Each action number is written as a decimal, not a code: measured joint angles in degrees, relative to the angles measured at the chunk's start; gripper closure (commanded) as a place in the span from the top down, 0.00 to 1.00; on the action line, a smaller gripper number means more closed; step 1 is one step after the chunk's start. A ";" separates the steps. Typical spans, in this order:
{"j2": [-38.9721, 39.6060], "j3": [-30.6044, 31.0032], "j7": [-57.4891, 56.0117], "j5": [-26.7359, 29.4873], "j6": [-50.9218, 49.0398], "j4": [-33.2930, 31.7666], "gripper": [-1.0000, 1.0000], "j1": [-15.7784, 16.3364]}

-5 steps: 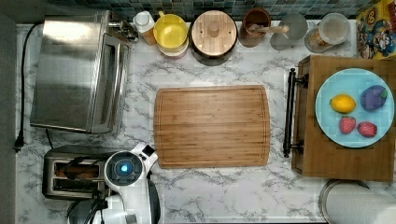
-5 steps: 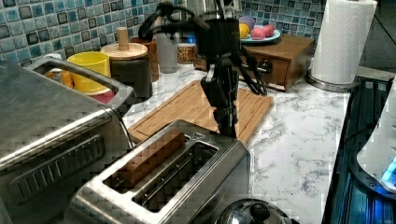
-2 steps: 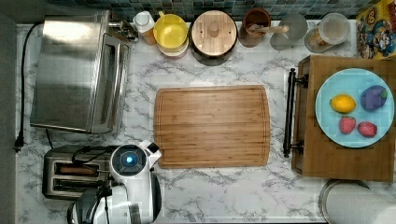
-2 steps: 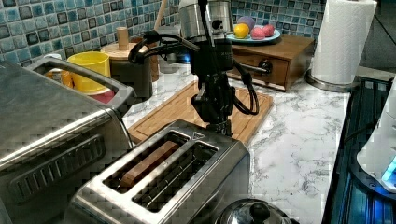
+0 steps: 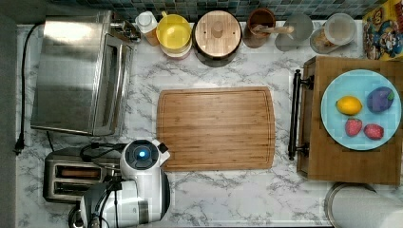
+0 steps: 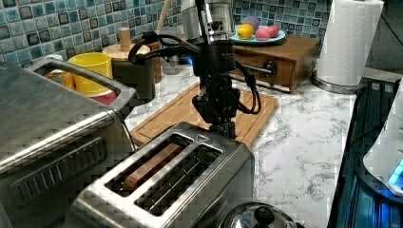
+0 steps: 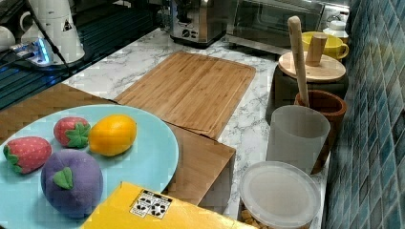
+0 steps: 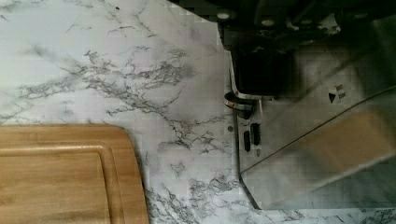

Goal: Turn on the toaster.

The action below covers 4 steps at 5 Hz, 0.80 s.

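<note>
In the left view, the toaster oven (image 6: 47, 137) stands furthest to the left of the gripper (image 6: 223, 127). The pop-up toaster (image 6: 166, 185) lies directly below the gripper, which hangs over its far end with the fingertips at the top edge; the fingers are closed. A brown slice sits in one slot. The bamboo cutting board (image 6: 190, 107) lies just behind the gripper, and the paper towel roll (image 6: 349, 42) stands well to its right.

White arm (image 5: 142, 183), looped black cables (image 6: 164, 47)
</note>
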 measured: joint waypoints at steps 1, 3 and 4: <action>1.29 -0.55 -0.03 1.43 0.62 0.11 0.00 0.03; 1.82 -0.76 -0.17 2.21 0.92 0.34 0.00 0.04; 1.81 -0.77 -0.17 2.21 1.18 0.34 0.00 0.06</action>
